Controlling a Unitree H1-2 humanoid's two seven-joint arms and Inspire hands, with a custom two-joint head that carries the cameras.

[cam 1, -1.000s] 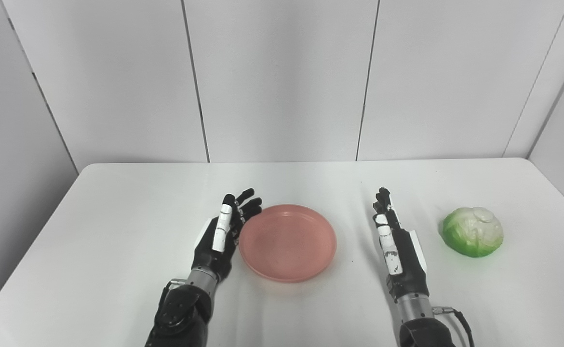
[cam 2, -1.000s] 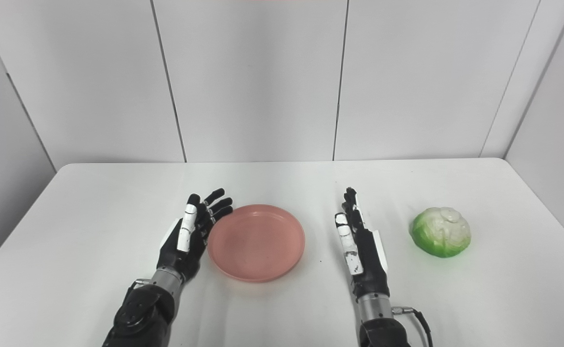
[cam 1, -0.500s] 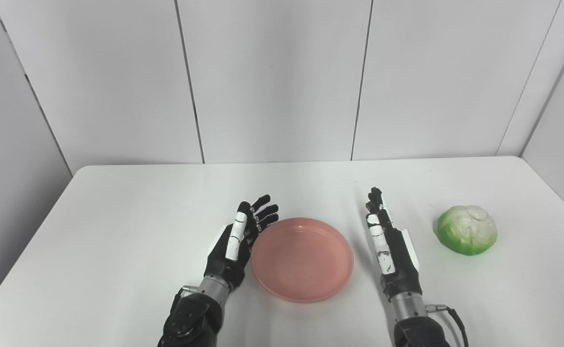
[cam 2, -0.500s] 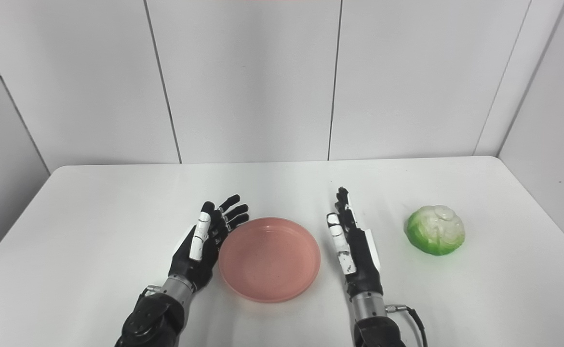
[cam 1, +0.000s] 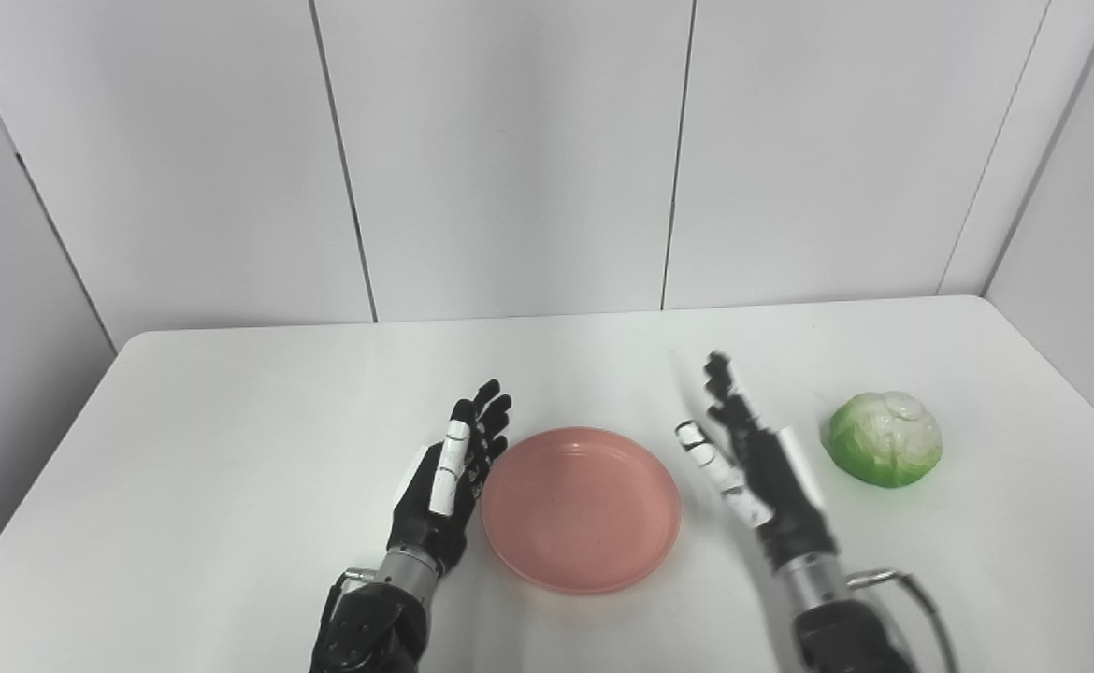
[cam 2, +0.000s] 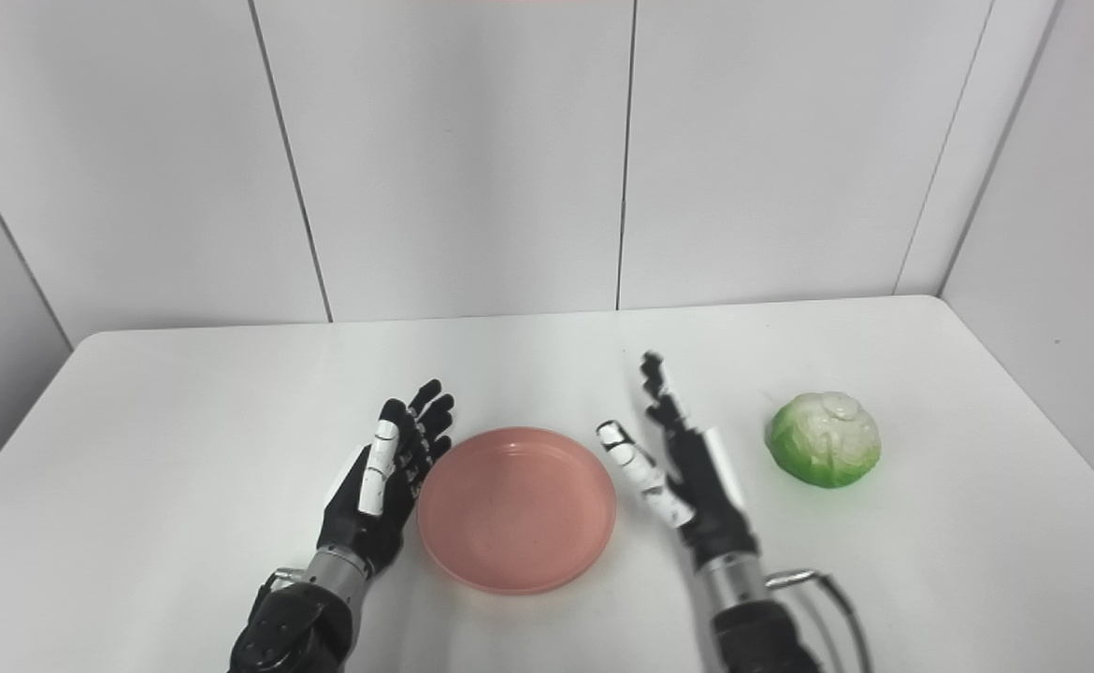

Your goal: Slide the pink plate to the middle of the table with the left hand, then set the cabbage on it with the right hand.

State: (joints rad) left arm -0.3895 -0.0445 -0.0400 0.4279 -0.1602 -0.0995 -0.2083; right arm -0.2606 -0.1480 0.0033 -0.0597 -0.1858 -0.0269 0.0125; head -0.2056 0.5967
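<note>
The pink plate lies empty near the middle of the white table. My left hand is open, fingers straight, right beside the plate's left rim. My right hand is open with fingers spread, raised a little off the table between the plate and the cabbage. The green and white cabbage rests on the table at the right, apart from both hands. In the right eye view the plate, left hand, right hand and cabbage show the same layout.
White wall panels stand behind the table's far edge. The table's right edge lies not far beyond the cabbage.
The camera view has shifted. The plate slid right to the table's middle with the left hand at its rim. The right hand has lifted, tilted and spread its fingers, blurred with motion.
</note>
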